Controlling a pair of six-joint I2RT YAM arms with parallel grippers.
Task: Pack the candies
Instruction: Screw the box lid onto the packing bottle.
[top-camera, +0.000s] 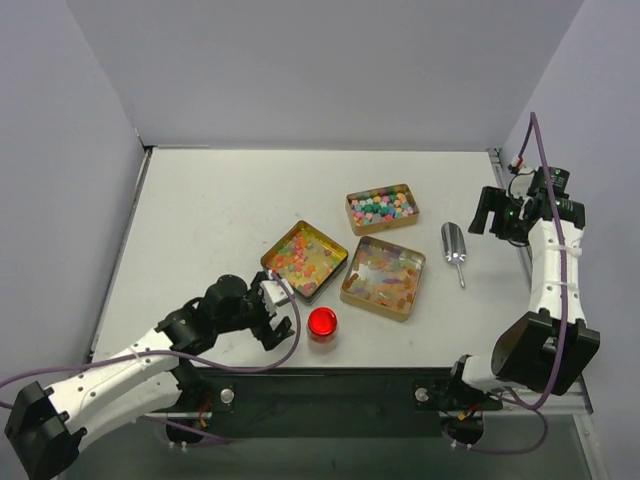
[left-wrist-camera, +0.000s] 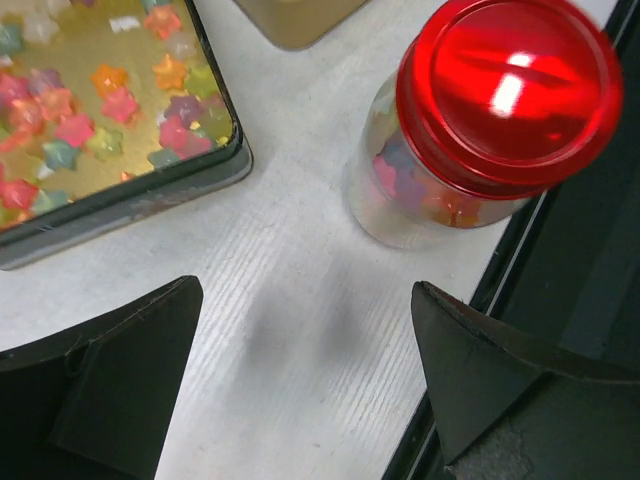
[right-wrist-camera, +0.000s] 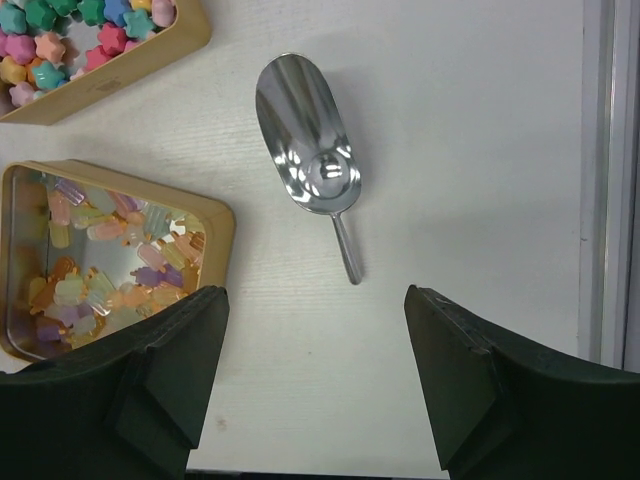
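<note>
**At the near edge, nothing gripped**

Your left claw stands spread wide and empty over the white table. Just ahead of it stands a small clear jar, red lid on, a few candies inside. Past that, star-shaped candies lie in a gold tin. Your right claw, also spread and empty, hangs near a metal scoop that lies beside two more candy-filled tins.

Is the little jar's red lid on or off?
On. The red lid sits squarely on the upright clear jar, with candies showing through its side.
</note>
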